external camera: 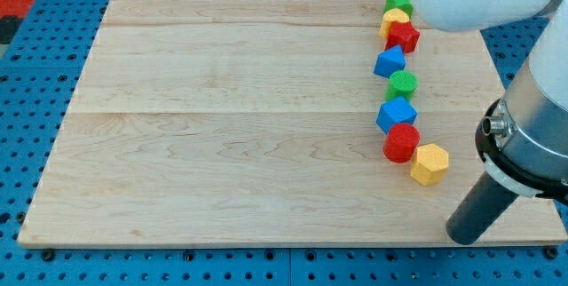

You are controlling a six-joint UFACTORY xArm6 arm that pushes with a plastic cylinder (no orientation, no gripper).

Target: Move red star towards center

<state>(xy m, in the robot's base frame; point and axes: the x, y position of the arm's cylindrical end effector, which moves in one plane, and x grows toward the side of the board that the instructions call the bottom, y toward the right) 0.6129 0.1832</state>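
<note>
The red star (404,36) lies near the view's top right of the wooden board (222,126), in a column of blocks. Above it sit a yellow block (393,21) and a green block (398,3). Below it come a blue block (389,61), a green round block (403,84), a blue block (396,115), a red round block (401,142) and a yellow hexagonal block (429,163). My tip (463,233) rests at the board's bottom right, below and right of the yellow hexagon, far from the red star.
The arm's white and grey body (524,99) fills the view's right side and top right corner, hiding part of the board's right edge. A blue perforated table (27,99) surrounds the board.
</note>
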